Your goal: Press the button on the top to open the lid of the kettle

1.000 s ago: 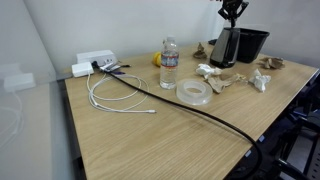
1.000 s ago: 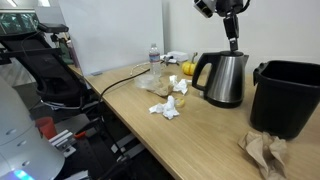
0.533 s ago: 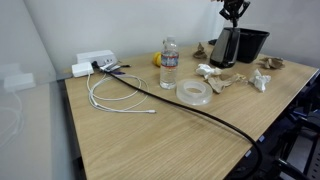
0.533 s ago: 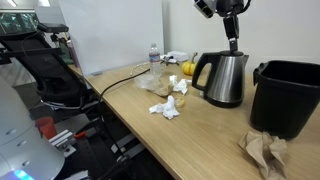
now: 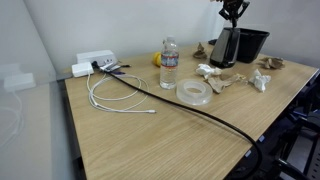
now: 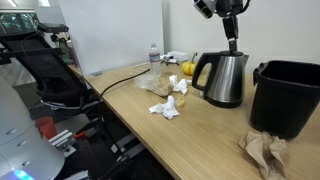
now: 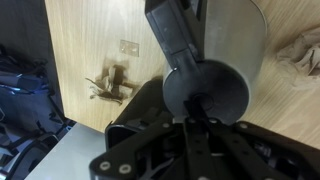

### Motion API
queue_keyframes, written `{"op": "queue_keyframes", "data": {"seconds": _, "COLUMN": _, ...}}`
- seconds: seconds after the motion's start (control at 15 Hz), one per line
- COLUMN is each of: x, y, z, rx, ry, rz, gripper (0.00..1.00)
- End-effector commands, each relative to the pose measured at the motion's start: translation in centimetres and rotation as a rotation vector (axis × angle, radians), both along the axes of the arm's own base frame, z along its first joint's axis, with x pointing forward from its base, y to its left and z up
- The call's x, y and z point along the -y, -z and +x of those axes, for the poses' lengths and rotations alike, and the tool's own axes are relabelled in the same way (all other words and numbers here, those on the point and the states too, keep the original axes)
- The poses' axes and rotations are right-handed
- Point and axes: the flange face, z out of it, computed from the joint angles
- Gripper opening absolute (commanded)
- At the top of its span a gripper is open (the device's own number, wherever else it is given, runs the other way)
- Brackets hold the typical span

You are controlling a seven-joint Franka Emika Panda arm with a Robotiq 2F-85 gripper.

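Kettle [image 6: 226,80] stands upright near the far end of the table [image 5: 150,140], just beside the black tub [image 6: 287,95]. Its side handle [image 6: 198,72] is turned away from the tub. The lid [image 7: 215,90] is seated flat on the mouth and has not yet been released.

The gripper [image 6: 235,44] hangs at a slant over the kettle's top, with its tips at lid level. In both the exterior and wrist views the jaws appear pressed together, with nothing between them. Judged purpose: closed jaws form one narrow, stiff point suited to pushing a small button, and the mostly downward approach directs force into the kettle's base, which should keep the kettle from tipping.

In the wrist view the gripper [image 7: 197,118] covers the near edge of the lid, so the button is partly hidden. Whether the tips touch the lid or stop just above it cannot be told.

The water bottle [image 5: 169,63] stands well apart from the kettle, nearer the middle of the table. Its label is too small to read. No brand, marking or other writing is legible on the kettle, the tub or anywhere else.
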Motion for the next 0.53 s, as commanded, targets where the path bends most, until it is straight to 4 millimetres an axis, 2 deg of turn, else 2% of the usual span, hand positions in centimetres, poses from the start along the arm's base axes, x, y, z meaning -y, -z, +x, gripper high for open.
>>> {"op": "queue_keyframes", "data": {"seconds": 0.0, "x": -0.2, "y": 0.5, "z": 0.5, "rx": -0.016, "ry": -0.004, "rz": -0.001, "gripper": 0.0}}
{"op": "queue_keyframes", "data": {"seconds": 0.47, "x": -1.3, "y": 1.3, "z": 1.0, "rx": -0.027, "ry": -0.019, "rz": -0.026, "gripper": 0.0}}
